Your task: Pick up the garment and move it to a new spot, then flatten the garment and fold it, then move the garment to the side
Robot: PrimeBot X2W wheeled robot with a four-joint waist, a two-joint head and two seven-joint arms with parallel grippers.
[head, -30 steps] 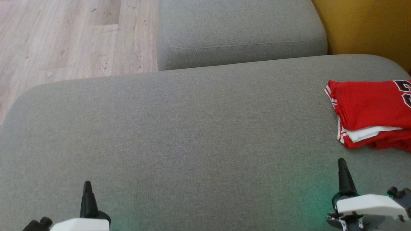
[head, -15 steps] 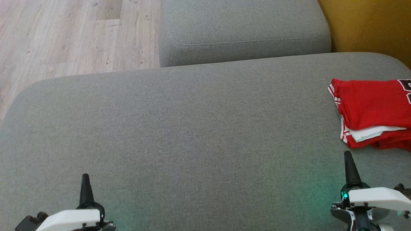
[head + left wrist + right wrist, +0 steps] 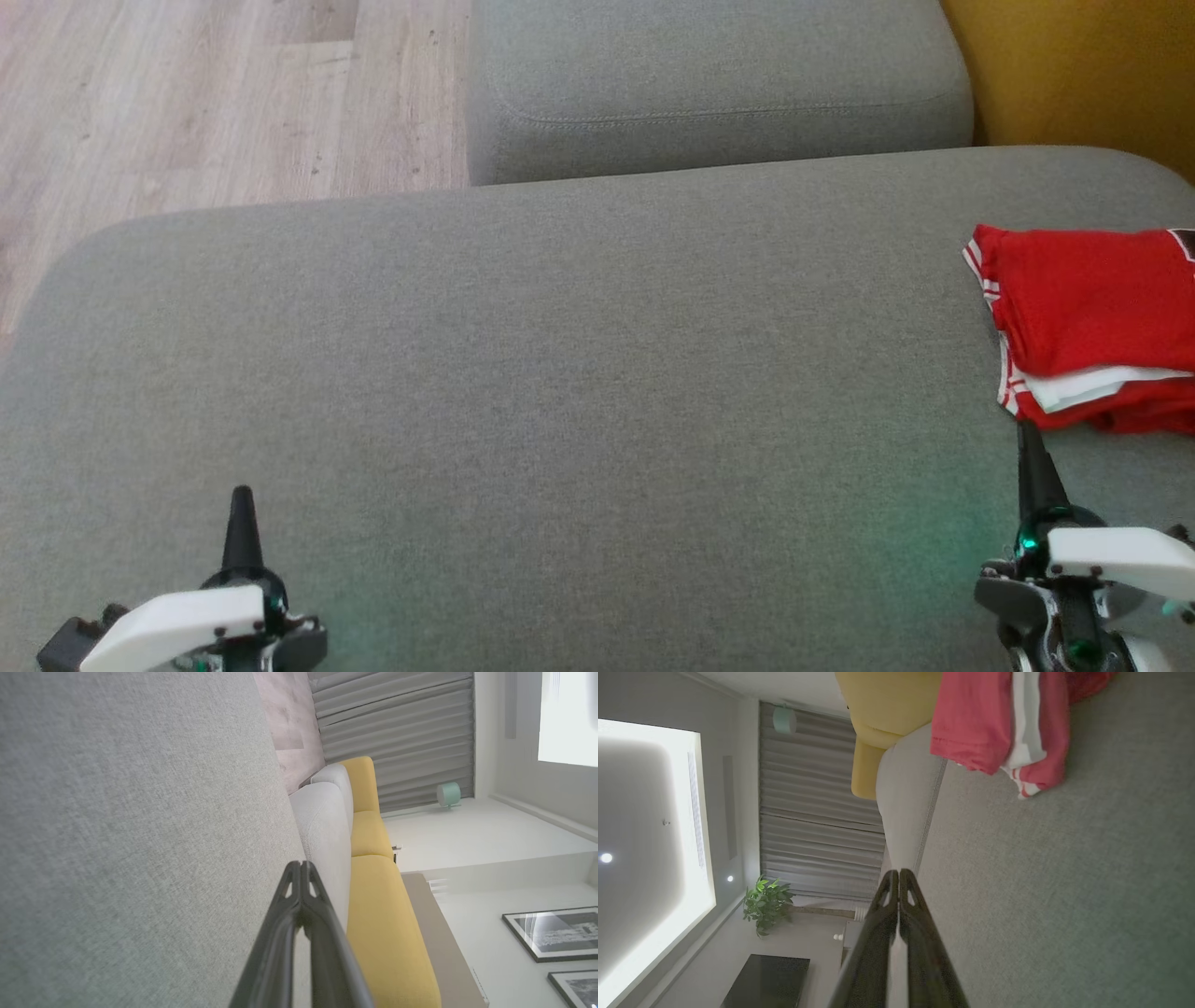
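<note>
Right gripper point(image 3: 899, 872), its two dark fingers closed tip to tip on nothing, over a grey sofa cushion point(image 3: 1064, 882). A folded red garment point(image 3: 971, 718) with white trim lies ahead, seemingly beside a yellow cushion point(image 3: 887, 700).

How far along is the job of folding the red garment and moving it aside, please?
Looks done: the red jersey with white trim lies folded in layers at the right end of the grey fabric sofa seat. In hand: nothing; the left gripper and right gripper are shut, empty and apart from it. Left: apparently nothing, though part of the jersey runs off the head view's edge.
</note>
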